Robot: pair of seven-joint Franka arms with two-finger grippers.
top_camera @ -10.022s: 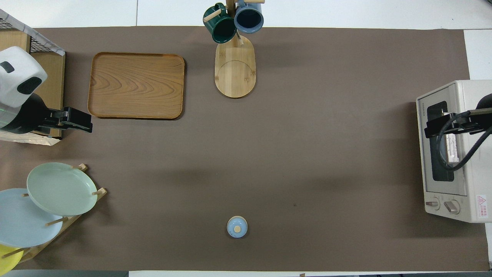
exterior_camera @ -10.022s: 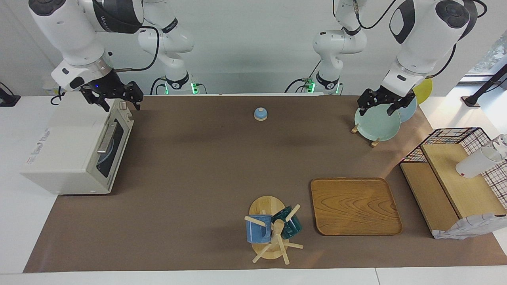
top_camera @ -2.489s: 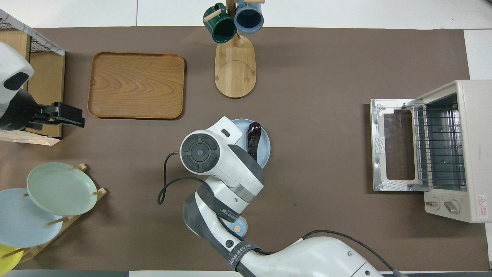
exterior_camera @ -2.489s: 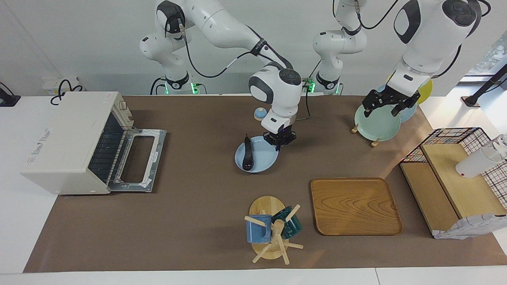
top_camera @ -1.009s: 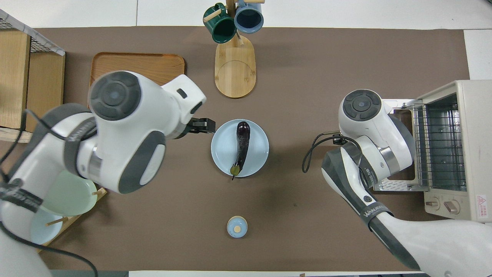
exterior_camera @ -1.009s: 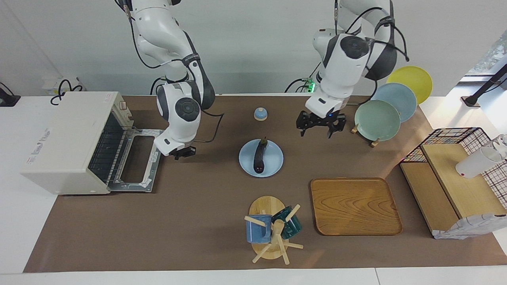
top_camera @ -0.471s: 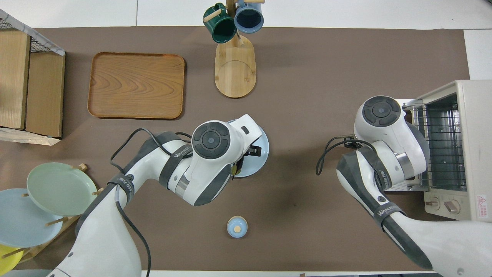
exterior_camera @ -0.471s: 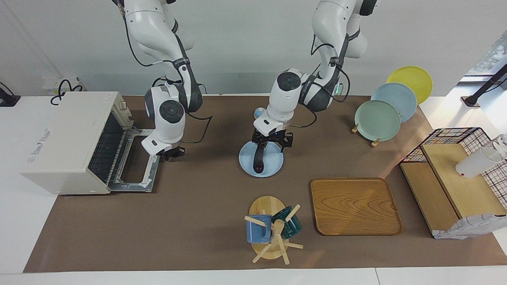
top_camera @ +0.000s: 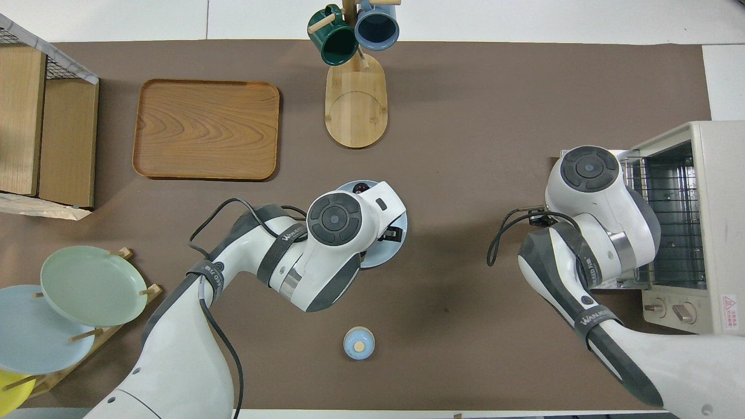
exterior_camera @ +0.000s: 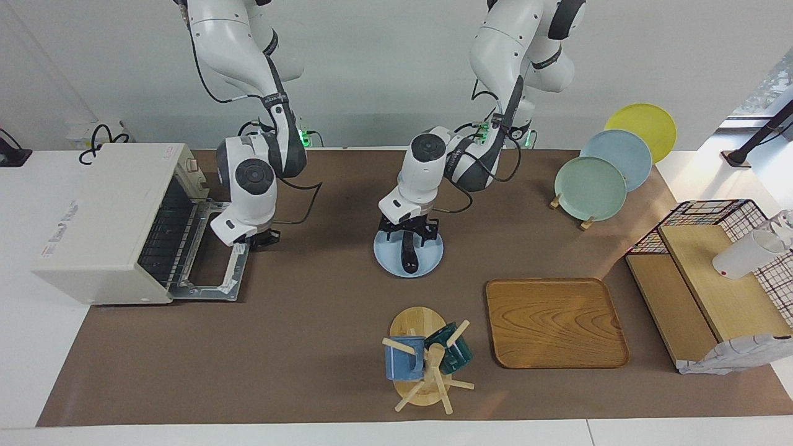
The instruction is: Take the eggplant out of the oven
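The dark purple eggplant (exterior_camera: 407, 255) lies on a light blue plate (exterior_camera: 430, 257) on the mat in the middle of the table, outside the oven. My left gripper (exterior_camera: 409, 234) is low over the plate, open, with a finger on either side of the eggplant. In the overhead view my left hand covers most of the plate (top_camera: 400, 241); only the eggplant's tip (top_camera: 362, 187) shows. The off-white oven (exterior_camera: 99, 217) stands at the right arm's end with its door (exterior_camera: 214, 257) dropped open and its wire rack (exterior_camera: 164, 235) bare. My right gripper (exterior_camera: 257, 238) is at the door's outer edge.
A wooden tray (exterior_camera: 554, 322) and a mug tree (exterior_camera: 424, 362) with two mugs lie farther from the robots than the plate. A plate rack (exterior_camera: 591, 186) and a wire basket with wooden shelves (exterior_camera: 712, 279) stand at the left arm's end. A small blue knob (top_camera: 358, 342) sits near the robots.
My left gripper has swung in from high up near the plate rack and come down over the eggplant. My right gripper has moved from the mat to the oven door's outer edge.
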